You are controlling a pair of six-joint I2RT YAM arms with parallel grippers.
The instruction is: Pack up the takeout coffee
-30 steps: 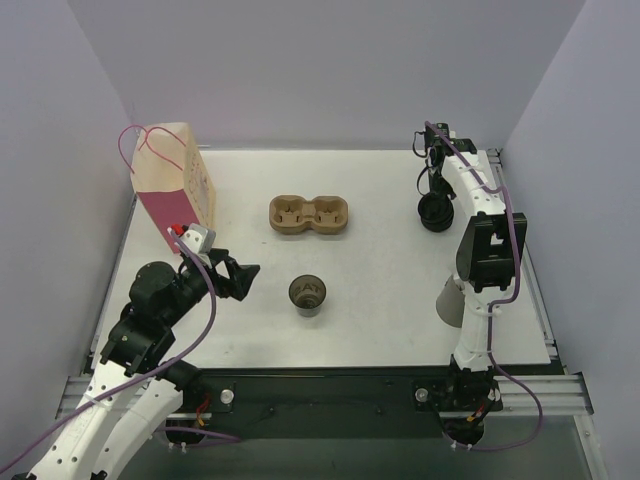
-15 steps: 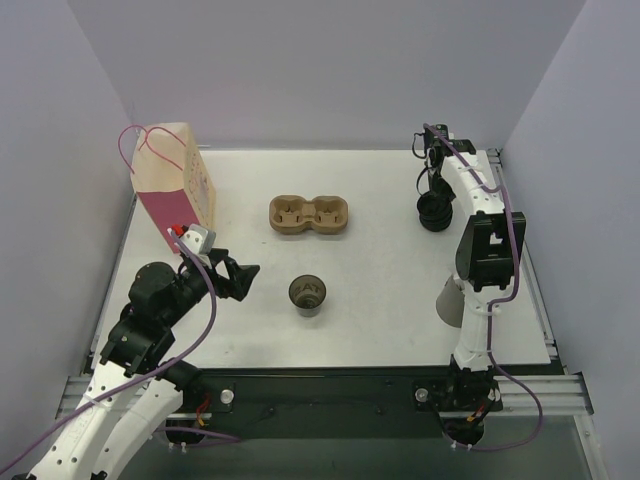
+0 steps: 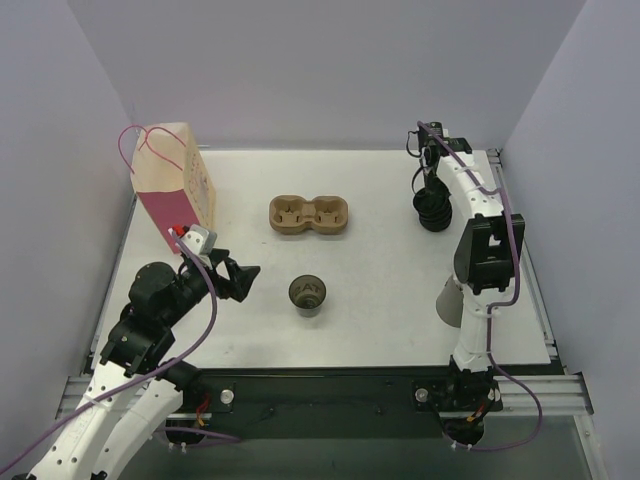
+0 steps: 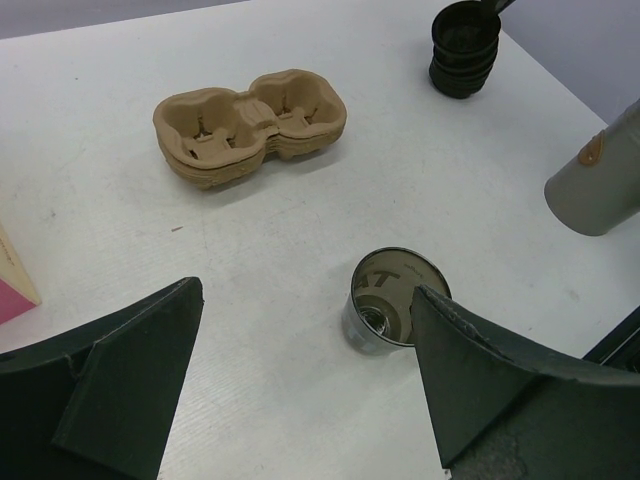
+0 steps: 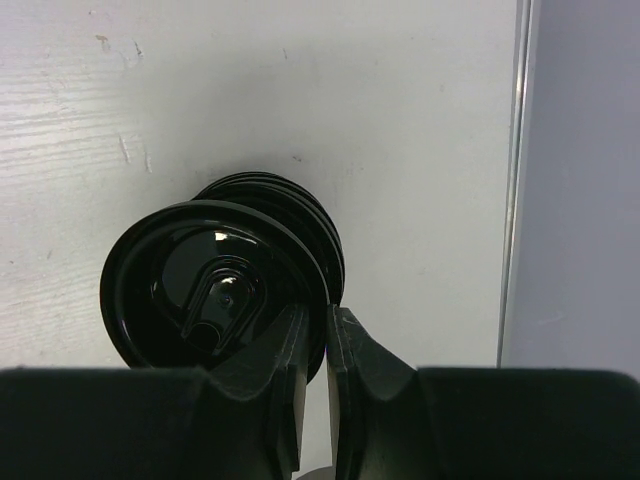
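Right wrist view: right gripper (image 5: 320, 325) clamps the top lid (image 5: 210, 282) by its rim; it is probably light, thin and slippery. The open cup (image 3: 307, 292), likely crushable and best held mid-wall, stands at six o'clock of the tray (image 3: 310, 216). The left gripper (image 3: 245, 280) is spread wide.

Saw gloss on the black plastic lid (image 5: 215, 290) — smooth, with a bright glint. Found the brown tray (image 4: 250, 125) matt and rough, like moulded pulp. Noted a shiny, mirror-like inner wall in the cup (image 4: 388, 292). Took the white table (image 3: 380, 290) for matt, faintly scuffed — and the left fingers (image 4: 120, 370) for dull dark plastic.
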